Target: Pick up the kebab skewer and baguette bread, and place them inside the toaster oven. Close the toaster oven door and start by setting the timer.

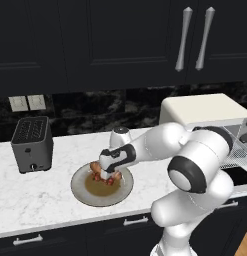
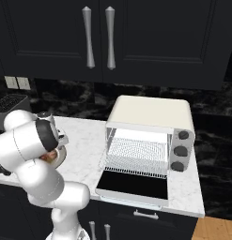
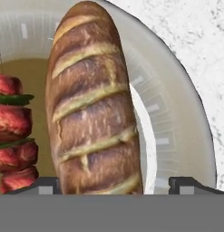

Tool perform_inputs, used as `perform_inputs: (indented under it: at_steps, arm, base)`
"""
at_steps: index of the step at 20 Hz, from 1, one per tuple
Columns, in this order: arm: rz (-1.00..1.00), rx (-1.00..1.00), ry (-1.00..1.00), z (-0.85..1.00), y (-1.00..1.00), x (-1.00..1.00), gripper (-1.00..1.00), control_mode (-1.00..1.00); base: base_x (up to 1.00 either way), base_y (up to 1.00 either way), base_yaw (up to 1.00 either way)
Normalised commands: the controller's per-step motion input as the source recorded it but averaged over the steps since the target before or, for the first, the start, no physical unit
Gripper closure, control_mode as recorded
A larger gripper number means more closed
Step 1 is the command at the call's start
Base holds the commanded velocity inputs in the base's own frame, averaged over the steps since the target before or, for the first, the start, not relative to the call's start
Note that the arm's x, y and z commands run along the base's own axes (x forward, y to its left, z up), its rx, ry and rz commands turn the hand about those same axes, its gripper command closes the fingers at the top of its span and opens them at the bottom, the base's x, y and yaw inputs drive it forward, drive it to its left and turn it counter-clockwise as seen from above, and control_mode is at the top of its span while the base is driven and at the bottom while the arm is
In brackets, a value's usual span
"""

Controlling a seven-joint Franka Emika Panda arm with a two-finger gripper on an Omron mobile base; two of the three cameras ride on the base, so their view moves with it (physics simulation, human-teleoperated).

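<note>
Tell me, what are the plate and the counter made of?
The plate looks like glazed ceramic: pale grey, smooth, with a ridged rim and a tan middle. The counter looks like polished marble or stone: white with thin grey veins. Both are rendered, so that is a guess from their look.

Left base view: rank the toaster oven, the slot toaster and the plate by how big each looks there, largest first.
1. toaster oven, though the arm hides part of it.
2 and 3. plate and slot toaster look about alike; the plate is wider, the toaster taller, and the plate sits nearer the camera, so I won't rank them.
</note>
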Motion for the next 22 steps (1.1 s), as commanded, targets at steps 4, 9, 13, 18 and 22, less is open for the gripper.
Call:
perform_inputs:
  at_steps: [4,9,13,18,22]
  arm:
    - [0.0,0.0,0.0,-0.48,0.06,0.0,-1.0,-1.0]
    - [0.0,0.0,0.0,-0.47,0.13,-0.09,1.0,-1.0]
    - [0.0,0.0,0.0,-0.5,0.22,-0.22,1.0,-1.0]
    - [0.0,0.0,0.0,-0.35,0.03,-0.04,1.0,-1.0]
    - [0.0,0.0,0.0,0.37,0.0,-0.05,1.0,-1.0]
  base:
    - [0.0,0.0,0.0]
    - [0.0,0.0,0.0]
    - [0.0,0.0,0.0]
    - [0.0,0.0,0.0]
    - [0.0,0.0,0.0]
